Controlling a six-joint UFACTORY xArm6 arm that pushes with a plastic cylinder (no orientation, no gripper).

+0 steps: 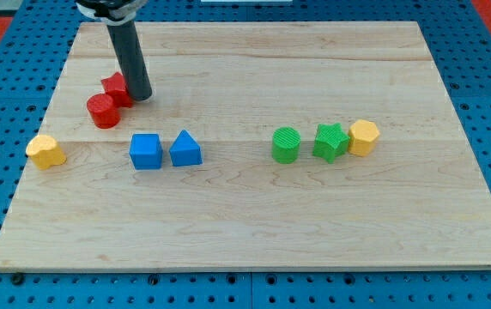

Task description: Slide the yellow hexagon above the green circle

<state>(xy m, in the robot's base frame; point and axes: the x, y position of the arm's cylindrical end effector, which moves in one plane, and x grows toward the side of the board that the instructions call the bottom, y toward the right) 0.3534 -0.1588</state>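
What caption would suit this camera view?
My tip beside red blocks, far from the yellow hexagon and green circle.

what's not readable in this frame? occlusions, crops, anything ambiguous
- Camera view: my tip sits against a red block; the rod covers that block's right side, so its shape is unclear.
- The arm above the rod is cut off by the view's top edge.
- Yellow hexagon and green star: touching or barely apart, cannot tell.
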